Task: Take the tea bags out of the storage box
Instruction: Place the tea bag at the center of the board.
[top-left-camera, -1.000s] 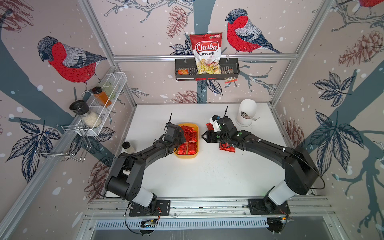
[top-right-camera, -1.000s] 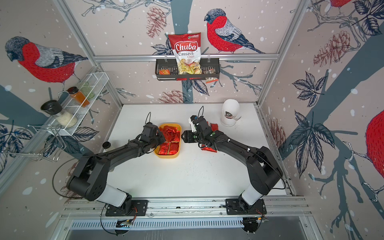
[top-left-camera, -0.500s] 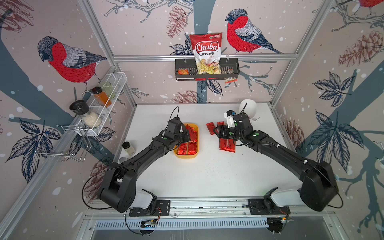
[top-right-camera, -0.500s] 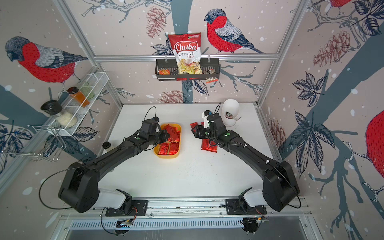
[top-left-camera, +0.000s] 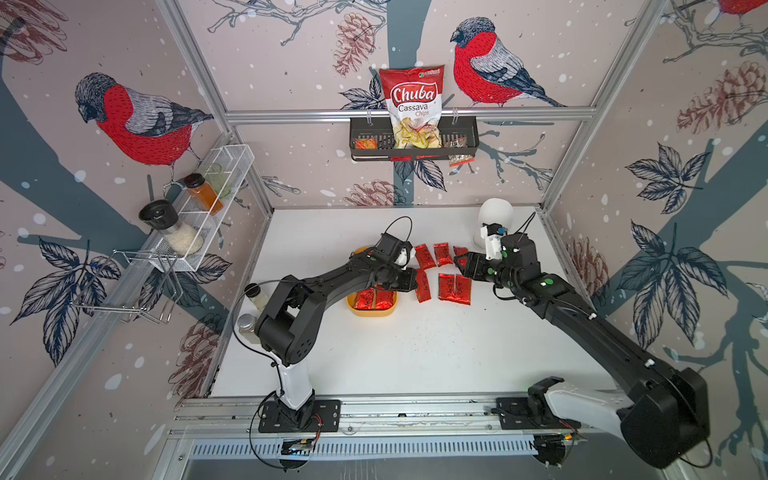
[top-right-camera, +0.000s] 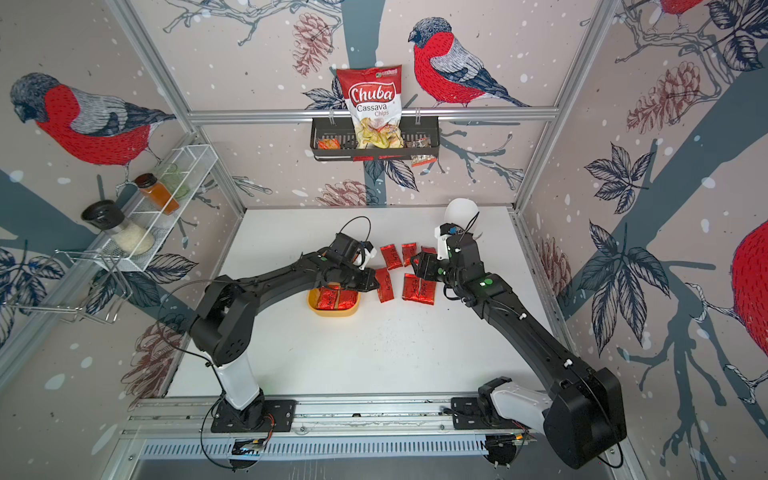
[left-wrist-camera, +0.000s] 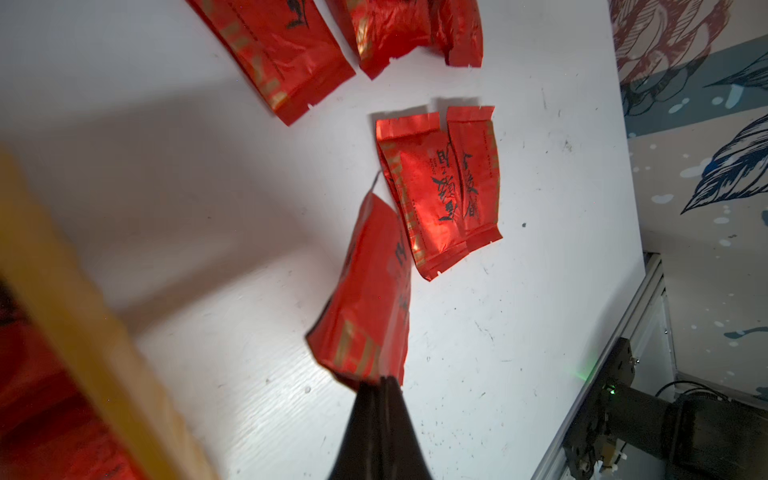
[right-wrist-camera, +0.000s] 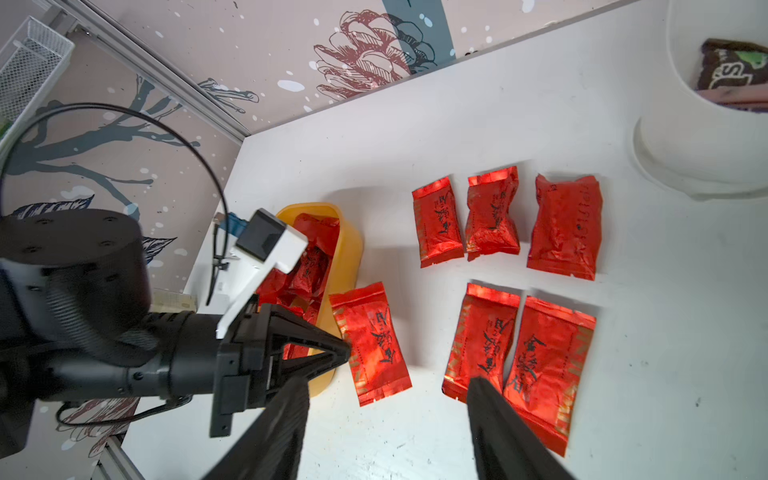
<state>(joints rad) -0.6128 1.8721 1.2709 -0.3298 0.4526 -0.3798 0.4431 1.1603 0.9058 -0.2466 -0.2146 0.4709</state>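
The mustard-yellow storage box sits left of the table's middle with several red foil tea bags inside. My left gripper is shut on the end of one tea bag, holding it low over the table just right of the box. Several more tea bags lie on the white table to the right. My right gripper hovers over them, open and holding nothing.
A white cup with a dark packet inside stands at the back right. Two small jars stand at the table's left edge. A black basket with the Chuba bag hangs on the back wall, a wire rack on the left wall.
My left gripper has come out of the box and moved right with a tea bag in it. My right gripper has drawn back to the right, away from the box.
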